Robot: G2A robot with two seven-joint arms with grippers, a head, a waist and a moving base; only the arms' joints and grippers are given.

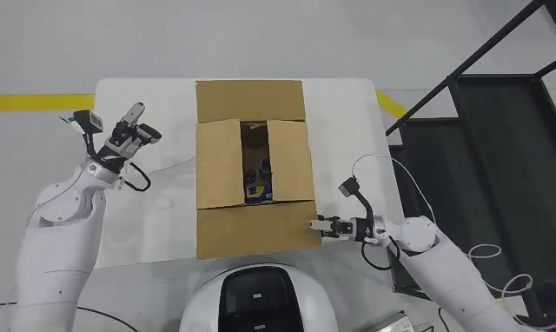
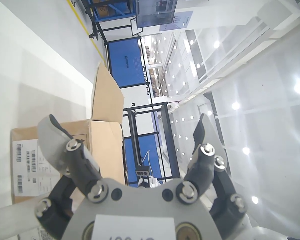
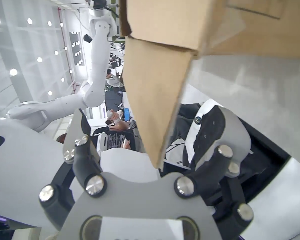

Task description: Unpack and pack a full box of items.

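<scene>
Cardboard box [image 1: 252,171] sits mid-counter [image 1: 165,232] in the top view, its far flap [image 1: 250,100] laid out toward twelve o'clock and its near flap [image 1: 248,232] toward six, with the side flaps [image 1: 291,162] half folded over the opening. Through the gap some items [image 1: 258,189] show: dark shapes and a blue-and-yellow pack, too shadowed to name. The left hand [image 1: 142,123] hangs at about ten o'clock from the box, well apart from it. Its forearm angles up from the counter's nine o'clock edge, and its fingers are spread and hold nothing. The right hand [image 1: 317,225] lies at about five o'clock, forearm stretched toward the box, its tips at the near flap's corner. In the left wrist view the left hand [image 2: 125,126] is released, both fingers wide apart. Beyond one finger stands the side of the box [image 2: 105,138] with a barcode label [image 2: 27,166], partly hidden by that finger, and a raised flap [image 2: 106,96] above it. In the right wrist view the right hand [image 3: 147,126] is likewise released. The corner of the near flap [image 3: 152,96] pokes into the gap between its fingers [image 3: 215,126], and whether either pad touches the cardboard cannot be told. The left arm [image 3: 97,51] rises farther off, in plain view to the left of the cardboard.
</scene>
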